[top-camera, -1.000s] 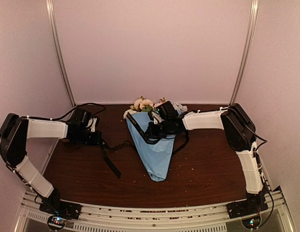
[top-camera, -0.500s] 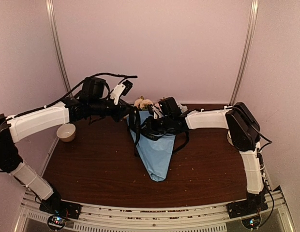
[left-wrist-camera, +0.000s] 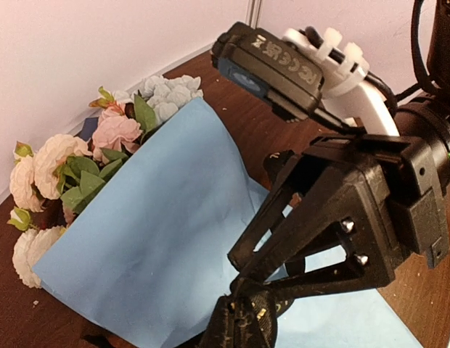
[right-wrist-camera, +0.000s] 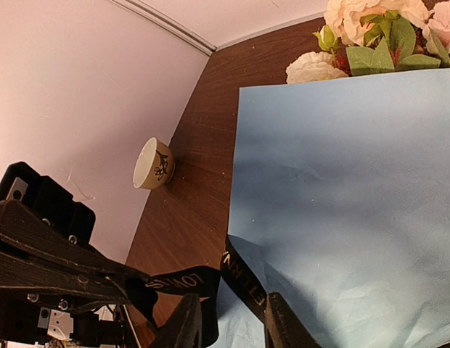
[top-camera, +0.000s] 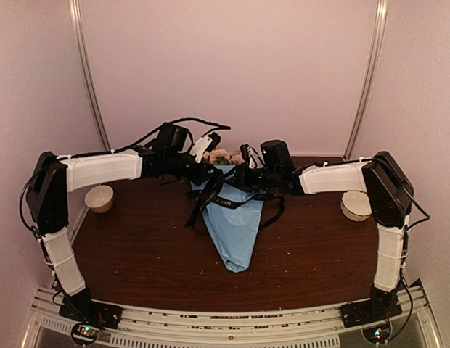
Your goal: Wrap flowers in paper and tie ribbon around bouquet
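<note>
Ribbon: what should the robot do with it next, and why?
Probably close the right gripper on the ribbon. It stands open around the strand at the edge of the bouquet, while the left gripper pinches the ribbon's other part, so both could then pull it snug.

Light blue crinkled paper sheet (right-wrist-camera: 341, 196) lies over cream and pink flower heads (right-wrist-camera: 370, 29), which show at its far edge. Black ribbon with gold lettering (right-wrist-camera: 189, 281) runs from clamped left gripper (right-wrist-camera: 134, 284) across the paper's corner and between the parted fingers of the right gripper (right-wrist-camera: 232, 326). Small cream bowl (right-wrist-camera: 154, 164) sits at the wall edge of the brown wooden worktop (right-wrist-camera: 203, 159).
</note>
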